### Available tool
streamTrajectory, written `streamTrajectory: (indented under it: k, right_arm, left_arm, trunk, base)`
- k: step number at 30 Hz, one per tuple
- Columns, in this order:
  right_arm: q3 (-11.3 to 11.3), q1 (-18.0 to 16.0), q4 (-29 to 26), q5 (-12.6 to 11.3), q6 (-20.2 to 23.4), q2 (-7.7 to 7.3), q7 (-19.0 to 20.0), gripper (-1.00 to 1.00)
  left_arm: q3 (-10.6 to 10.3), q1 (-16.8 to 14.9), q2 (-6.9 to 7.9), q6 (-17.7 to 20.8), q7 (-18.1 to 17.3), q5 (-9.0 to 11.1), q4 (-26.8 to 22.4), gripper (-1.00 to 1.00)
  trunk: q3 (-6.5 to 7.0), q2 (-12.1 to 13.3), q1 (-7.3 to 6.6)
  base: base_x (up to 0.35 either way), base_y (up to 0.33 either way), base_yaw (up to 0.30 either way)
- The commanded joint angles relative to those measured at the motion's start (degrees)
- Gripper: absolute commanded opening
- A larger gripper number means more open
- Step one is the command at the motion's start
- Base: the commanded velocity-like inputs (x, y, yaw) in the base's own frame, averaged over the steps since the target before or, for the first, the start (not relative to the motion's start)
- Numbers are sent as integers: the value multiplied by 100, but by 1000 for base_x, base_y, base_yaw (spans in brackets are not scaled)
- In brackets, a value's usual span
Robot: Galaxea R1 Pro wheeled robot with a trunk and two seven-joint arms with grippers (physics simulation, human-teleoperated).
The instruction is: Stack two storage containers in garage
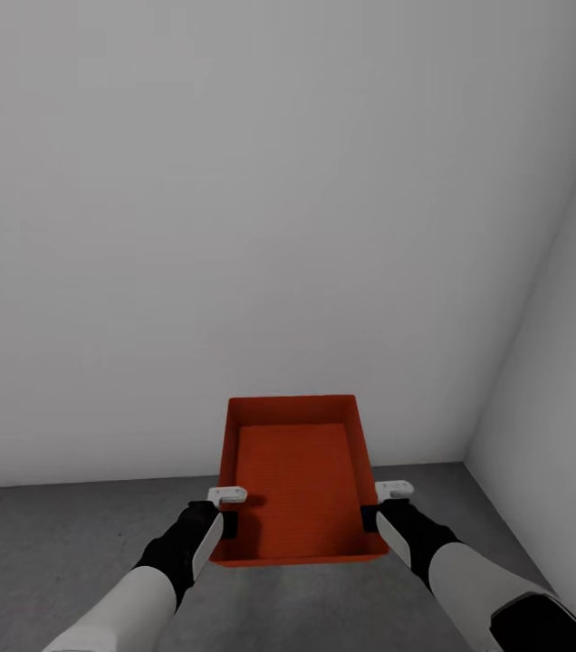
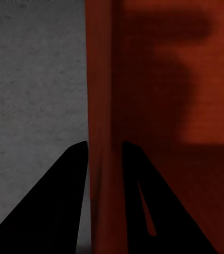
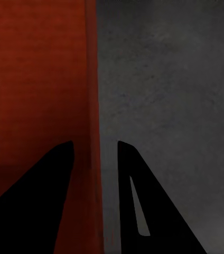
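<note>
So I've got one storage container point(image 1: 295, 480) at 12 o'clock, left pincer point(image 1: 227, 509) and right pincer point(image 1: 380, 503) each clamped on a side wall. Wall point(image 1: 234, 226) ahead, another wall at 3 o'clock, open concrete floor point(image 1: 71, 534) at 9.

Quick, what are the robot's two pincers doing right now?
Left pincer: shut on the left wall of the red-orange rectangular plastic bin.
Right pincer: shut on the bin's right wall.
</note>
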Motion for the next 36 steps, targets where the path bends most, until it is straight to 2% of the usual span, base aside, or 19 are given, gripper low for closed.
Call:
streamTrajectory:
  k: [1,20,21,36]
  right_arm:
    - [81,-10,-37,-90,3,-39,-64,-100]
    - [-675,-10,-19,740,-1,200,-143,-100]
    - [1310,-10,-38,-1450,-1,-139,-261,-100]
    - [1309,-10,-38,-1450,-9,-146,-261,-100]
  left_arm:
    - [-12,0,28,33,49,38,11,-100]
    - [710,0,28,-14,-386,-752,11,-100]
    - [-649,0,170,33,342,759,11,-100]
    - [-648,0,170,33,341,757,11,-100]
  trunk:
    - [-9,-8,1]
    - [-9,-8,1]
    - [-9,-8,1]
    - [-9,-8,1]
  base:
    - [0,0,0]
    - [0,0,7]
    - [0,0,4]
    - [0,0,133]
